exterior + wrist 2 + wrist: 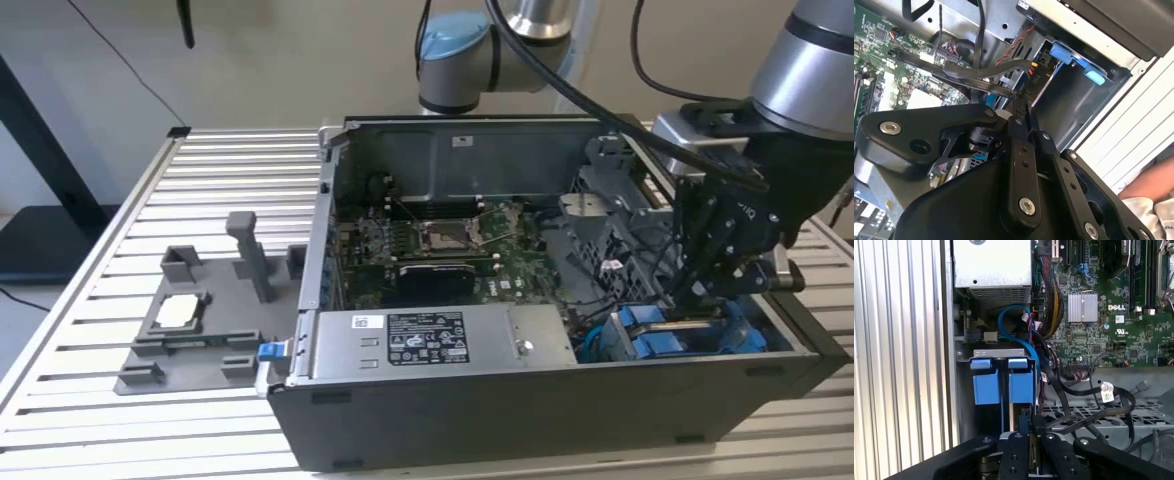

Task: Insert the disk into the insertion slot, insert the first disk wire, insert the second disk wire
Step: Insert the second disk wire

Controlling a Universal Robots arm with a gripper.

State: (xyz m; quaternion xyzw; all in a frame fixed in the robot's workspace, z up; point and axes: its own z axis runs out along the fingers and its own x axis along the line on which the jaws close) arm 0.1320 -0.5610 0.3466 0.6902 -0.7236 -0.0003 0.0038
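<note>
Gripper [694,295] above insertion slot [681,335]

Arm bent down from above, gripper [705,290] pointing downward, its fingers [1019,131] nearly closed.

Arm [814,60]: silver-grey tube sections, light blue cap on the joint [461,45], black cables along it. Tool [727,265]: matt black, with linked black fingers [1021,170] fastened by silver round-head screws.
</note>
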